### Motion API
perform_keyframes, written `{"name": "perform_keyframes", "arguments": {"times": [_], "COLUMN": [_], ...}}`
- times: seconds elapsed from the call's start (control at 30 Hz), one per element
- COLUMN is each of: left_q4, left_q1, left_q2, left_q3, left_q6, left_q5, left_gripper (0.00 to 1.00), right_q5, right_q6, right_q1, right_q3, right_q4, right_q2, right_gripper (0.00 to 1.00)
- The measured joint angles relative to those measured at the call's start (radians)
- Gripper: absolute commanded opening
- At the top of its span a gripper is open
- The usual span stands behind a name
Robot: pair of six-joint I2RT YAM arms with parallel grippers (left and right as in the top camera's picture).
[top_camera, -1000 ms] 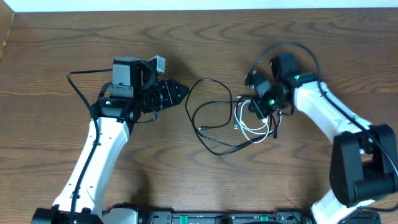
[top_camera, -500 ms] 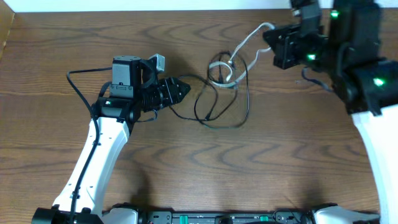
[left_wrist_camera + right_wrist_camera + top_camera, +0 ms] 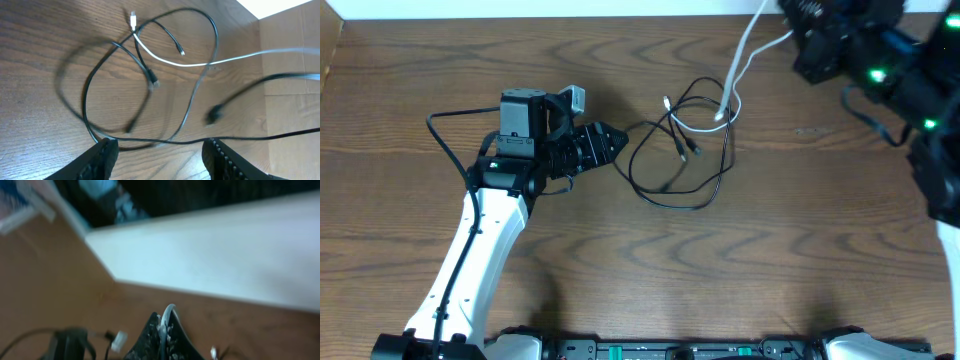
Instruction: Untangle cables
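The black cables lie in loose, overlapping loops on the wooden table [image 3: 620, 280]. The left gripper [image 3: 612, 145] sits just beside the left edge of the black cables, fingertips pointing toward it. The white cable [image 3: 735, 75] crosses the upper right part of the black cables, then runs up and to the right of it to the blurred right gripper [image 3: 805, 45].

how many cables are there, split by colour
black cable: 2
white cable: 1
total: 3
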Motion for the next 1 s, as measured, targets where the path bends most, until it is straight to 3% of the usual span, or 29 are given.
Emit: {"name": "perform_keyframes", "arguments": {"times": [0.2,0.33,0.47,0.63,0.73,0.77,0.8,1.0], "left_q4": [0.002,0.003,0.007,0.029,0.079,0.104,0.150,0.396], "left_q1": [0.000,0.000,-0.009,-0.075,-0.140,-0.164,-0.204,-0.335], "left_q2": [0.000,0.000,0.000,0.003,0.021,0.032,0.056,0.167], "left_q3": [0.000,0.000,0.000,0.000,0.000,0.000,0.001,0.003], "left_q6": [0.000,0.000,0.000,0.000,-0.004,-0.008,-0.023,-0.121], "left_q5": [0.000,0.000,-0.001,-0.006,-0.008,-0.008,-0.007,-0.059], "left_gripper": [0.59,0.59,0.59,0.61,0.66,0.77,0.81,0.86], "right_q5": [0.158,0.222,0.248,0.242,0.239,0.237,0.233,0.202], "right_q6": [-0.035,-0.066,-0.080,-0.079,-0.075,-0.073,-0.072,-0.069], "right_q1": [0.000,0.000,0.003,0.010,0.010,0.010,0.010,0.010], "right_q3": [0.071,0.079,0.079,0.073,0.071,0.071,0.071,0.071], "right_q4": [-0.013,-0.136,-0.248,-0.257,-0.246,-0.244,-0.243,-0.259], "right_q2": [-0.031,-0.024,0.040,0.126,0.139,0.138,0.132,0.127], "right_gripper": [0.01,0.01,0.01,0.01,0.01,0.01,0.01,0.01]}}
